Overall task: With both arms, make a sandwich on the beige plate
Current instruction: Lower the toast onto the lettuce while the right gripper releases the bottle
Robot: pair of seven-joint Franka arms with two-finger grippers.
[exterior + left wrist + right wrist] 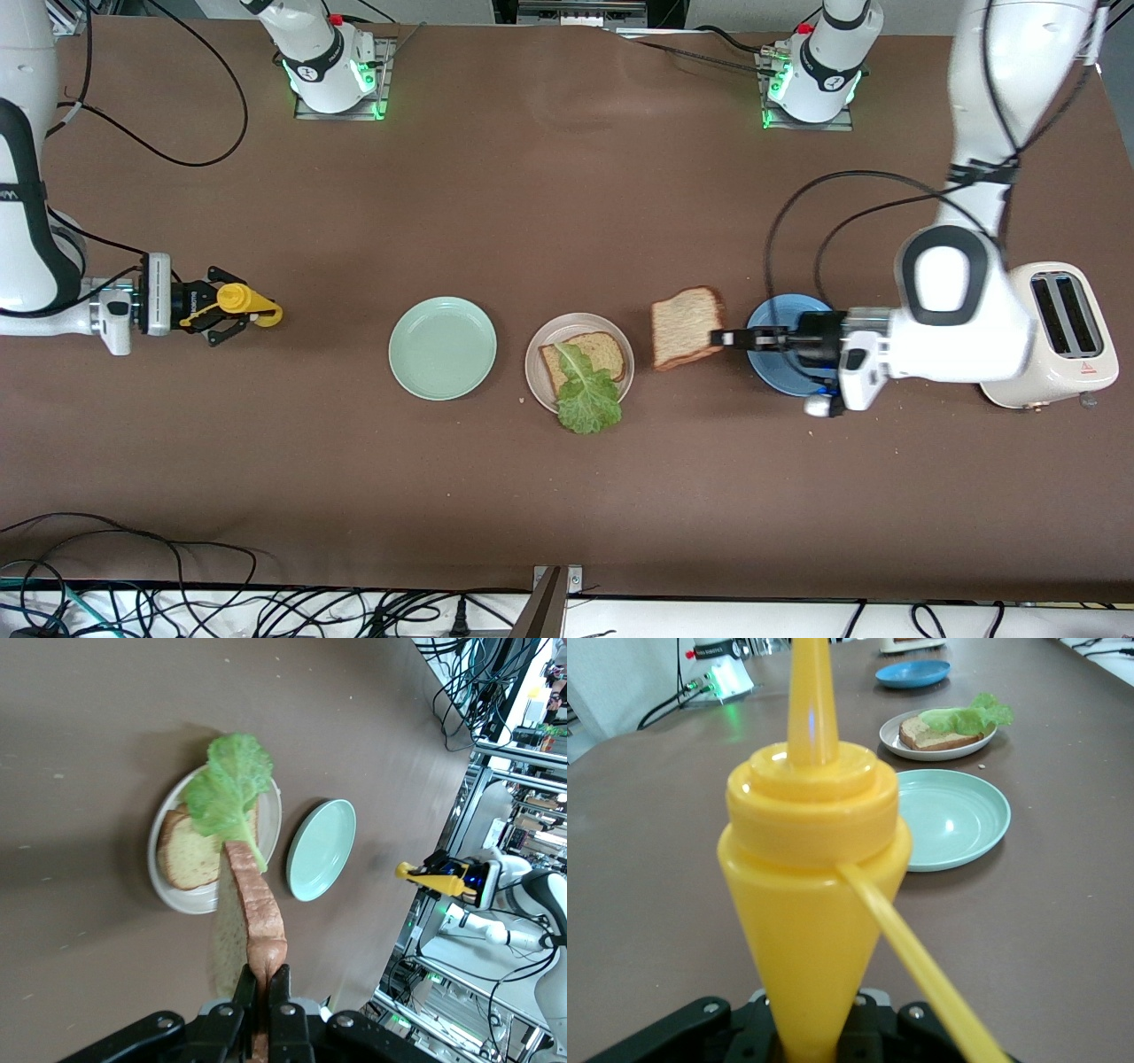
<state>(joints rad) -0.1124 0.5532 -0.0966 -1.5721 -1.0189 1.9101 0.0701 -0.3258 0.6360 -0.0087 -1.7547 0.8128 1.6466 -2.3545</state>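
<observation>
A square bread slice (687, 327) is pinched by its crust in the left end effector (722, 338), over the table (567, 204) between the blue plate (769, 330) and the beige plate (542, 363). On that round plate lie a bread slice (592, 351) and a ruffled lettuce leaf (586, 396). The right wrist view shows the glossy yellow squeeze bottle (808, 895), with its cone-shaped nozzle, clamped in the right end effector (232, 312).

Bare table (567, 204) fills the frame's upper middle. Across the centre, green plate (442, 347), beige plate (542, 354), blue plate (769, 368) and toaster (1063, 332) block passage.
</observation>
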